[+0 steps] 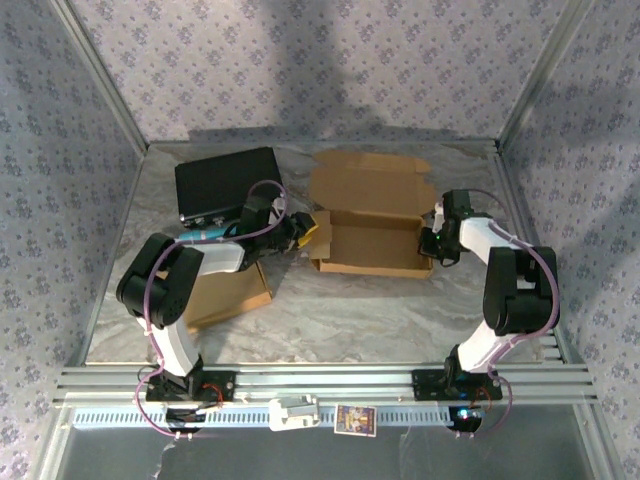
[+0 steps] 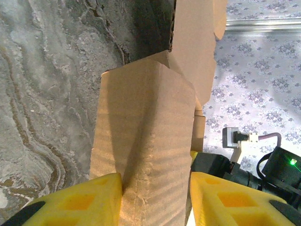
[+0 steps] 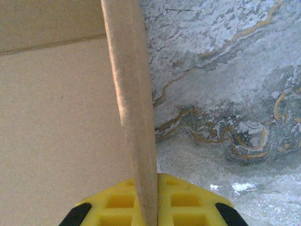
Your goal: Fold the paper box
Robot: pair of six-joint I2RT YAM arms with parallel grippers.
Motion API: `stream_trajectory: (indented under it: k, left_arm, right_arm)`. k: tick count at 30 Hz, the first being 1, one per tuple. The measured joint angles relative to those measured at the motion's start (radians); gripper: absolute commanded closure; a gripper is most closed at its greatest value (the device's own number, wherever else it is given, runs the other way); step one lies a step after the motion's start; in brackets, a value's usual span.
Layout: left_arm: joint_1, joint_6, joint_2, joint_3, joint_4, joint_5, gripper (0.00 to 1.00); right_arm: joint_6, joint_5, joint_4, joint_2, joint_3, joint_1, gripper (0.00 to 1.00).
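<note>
Open box (image 1: 370, 235) located at frame centre on desk (image 1: 340, 310). Left-side flap (image 2: 146, 141) at part-open left end effector (image 1: 305, 232). Right-side wall (image 3: 134, 94) pinched by right end effector (image 1: 432, 245), jaws nearly closed.

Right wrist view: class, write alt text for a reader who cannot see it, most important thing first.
The right hand is shut on a thin cardboard flap, seen edge-on, rising up the middle. A flat tan box panel lies to its left, marbled grey table to its right.
</note>
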Motion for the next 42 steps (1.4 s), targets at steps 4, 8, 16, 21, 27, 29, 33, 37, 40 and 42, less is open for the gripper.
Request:
stream_trajectory:
  k: [4, 8, 16, 21, 27, 29, 33, 37, 40, 42]
  left_arm:
    - [-0.006, -0.009, 0.022, 0.022, 0.004, 0.008, 0.71]
    - [-0.023, -0.014, 0.038, 0.023, 0.009, 0.017, 0.76]
    - [-0.042, 0.021, 0.076, 0.032, -0.034, 0.020, 0.79]
    - [-0.052, 0.092, 0.082, 0.053, -0.108, 0.020, 0.77]
    - [-0.060, 0.173, 0.082, 0.076, -0.178, 0.026, 0.78]
    - [-0.060, 0.199, 0.082, 0.085, -0.204, 0.028, 0.76]
    - [-0.066, 0.261, 0.082, 0.114, -0.279, 0.026, 0.72]
    - [-0.068, 0.306, 0.081, 0.127, -0.325, 0.026, 0.72]
    - [-0.071, 0.336, 0.081, 0.139, -0.357, 0.027, 0.70]
    - [-0.072, 0.356, 0.081, 0.148, -0.381, 0.027, 0.68]
  right_arm:
    - [0.000, 0.002, 0.000, 0.001, 0.001, 0.005, 1.00]
    - [0.000, 0.002, 0.000, 0.001, 0.001, 0.005, 1.00]
    - [0.000, 0.014, 0.000, 0.001, 0.001, 0.005, 1.00]
    - [0.000, 0.024, 0.000, 0.001, 0.003, 0.005, 1.00]
    - [0.000, 0.035, 0.000, 0.001, 0.004, 0.006, 1.00]
    - [0.000, 0.037, 0.000, 0.001, 0.006, 0.007, 1.00]
    - [0.000, 0.040, -0.001, 0.002, 0.012, 0.008, 1.00]
    - [0.000, 0.043, -0.001, 0.005, 0.014, 0.009, 1.00]
    - [0.000, 0.043, -0.001, 0.008, 0.014, 0.010, 1.00]
    - [0.000, 0.043, -0.001, 0.008, 0.014, 0.012, 1.00]
